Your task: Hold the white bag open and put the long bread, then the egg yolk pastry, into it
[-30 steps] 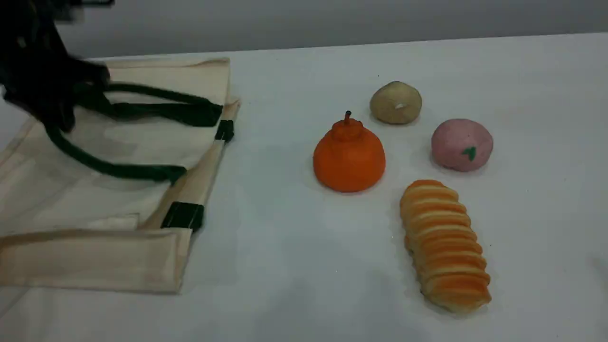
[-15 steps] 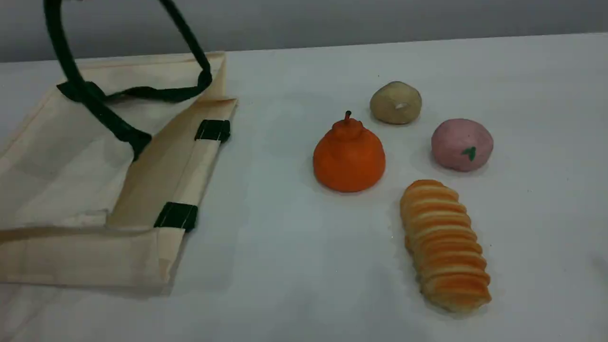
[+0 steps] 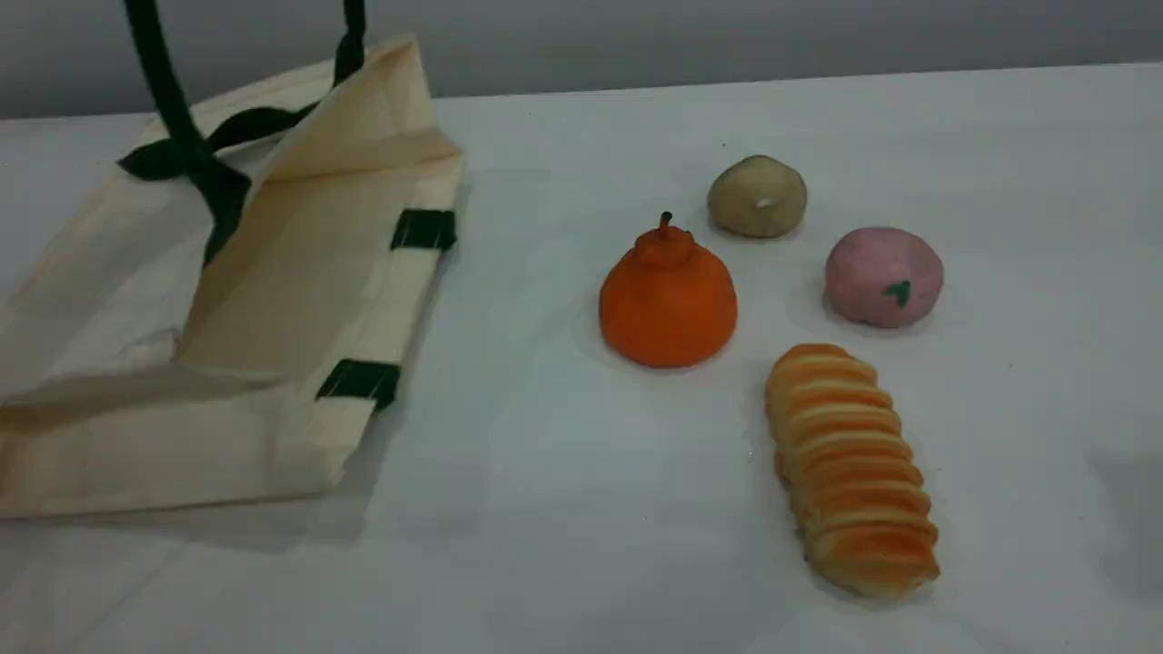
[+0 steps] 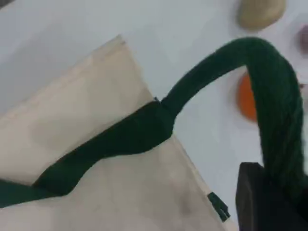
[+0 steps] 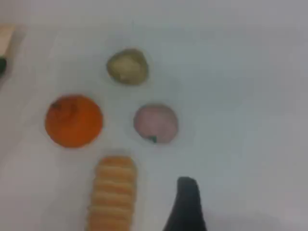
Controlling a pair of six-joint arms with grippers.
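We find the left gripper (image 4: 269,204) closed on 1 dark green strap handle (image 4: 272,86) of the white bag (image 4: 86,125). Below it the upper wall hangs raised and the mouth gapes. The right gripper (image 5: 185,207) hovers wide, holding nothing. The long bread (image 5: 113,192) lies nearest it, just to its left on the table (image 5: 240,96). The egg yolk pastry (image 5: 127,66) sits farther ahead, beyond the pink ball (image 5: 155,123). Step in hand, by our judgement: holding the bag open. Next: descend on the bread, jaws across its width.
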